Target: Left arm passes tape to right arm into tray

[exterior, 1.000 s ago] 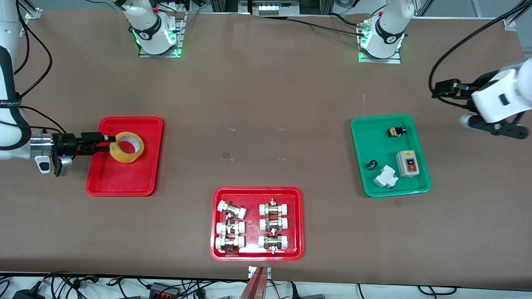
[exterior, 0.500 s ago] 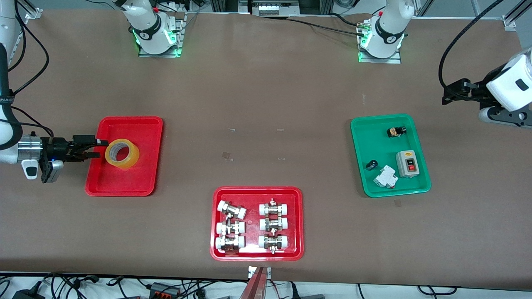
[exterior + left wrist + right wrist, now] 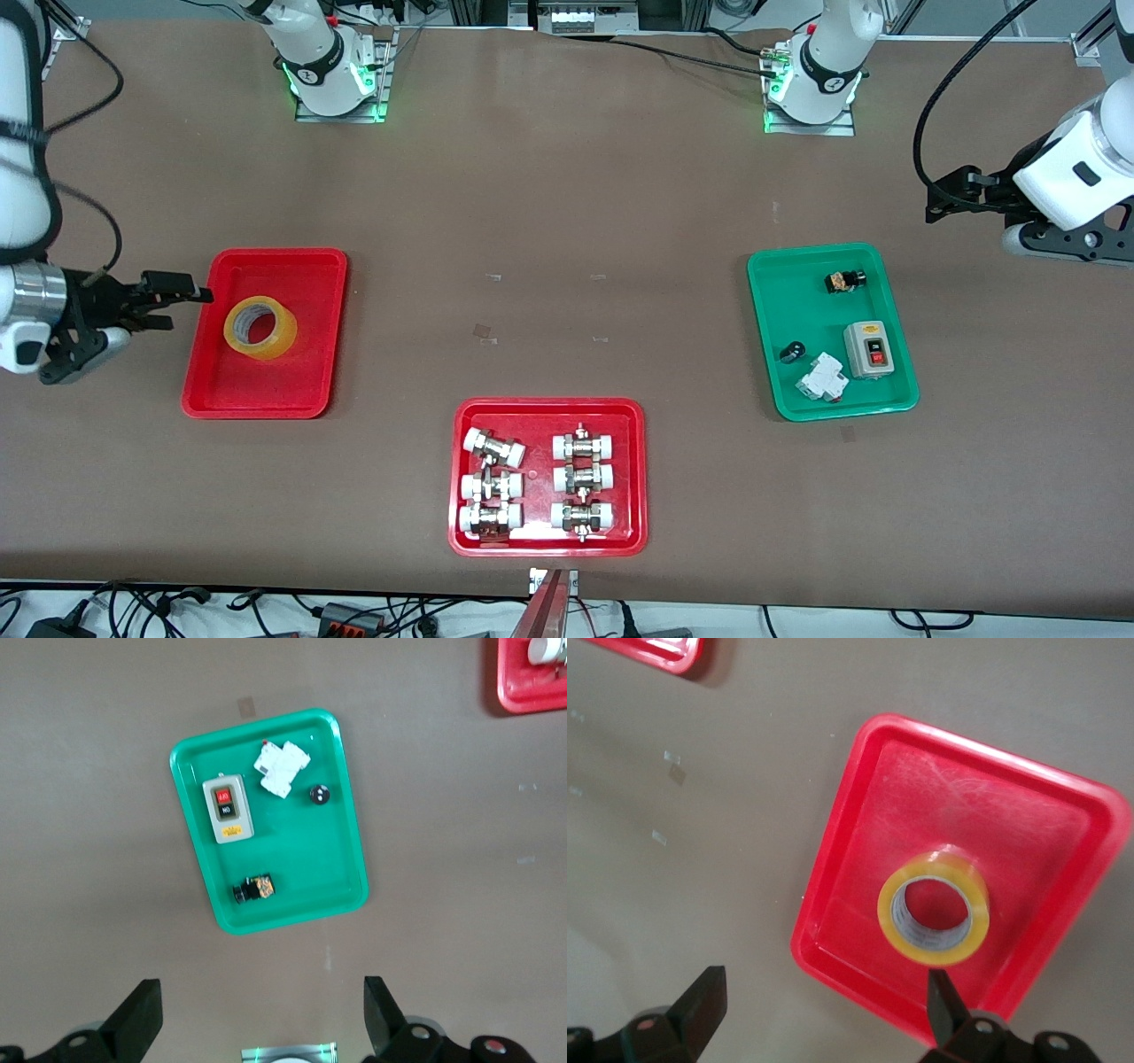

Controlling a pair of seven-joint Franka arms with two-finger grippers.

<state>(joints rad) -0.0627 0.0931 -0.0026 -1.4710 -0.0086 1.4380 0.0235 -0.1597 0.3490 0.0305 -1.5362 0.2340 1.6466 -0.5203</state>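
Now we find the tape [image 3: 253,327] lying flat in the tray [image 3: 292,390], toward the right arm's end of the table, its hole facing up and no finger touching it. Our right gripper [image 3: 168,299] hangs just outside the tray's rim with its fingers spread and empty, as the right wrist view confirms with both fingers [image 3: 700,997] wide apart and the roll [image 3: 934,914] clear ahead of the right-hand one. Our left gripper [image 3: 261,1014] is also spread and holds nothing; that arm waits high over the table's edge at its own end, looking down on the green tray [image 3: 345,842]. We judge the roll light and stiff enough to hold its ring shape, though its glossy yellow wall looks slippery, so a grip across the wall, one finger inside the core and one outside, would hold better than a squeeze over the full width. It should not break if dropped. By count we see one roll of tape, three trays in all: one plain red, one green, and one red tray [image 3: 547,545] of fittings nearest the front camera. That last holds six metal fittings [image 3: 493,449] in two columns of three. The green tray holds four small electrical parts, among them a grey switch box [image 3: 868,349].
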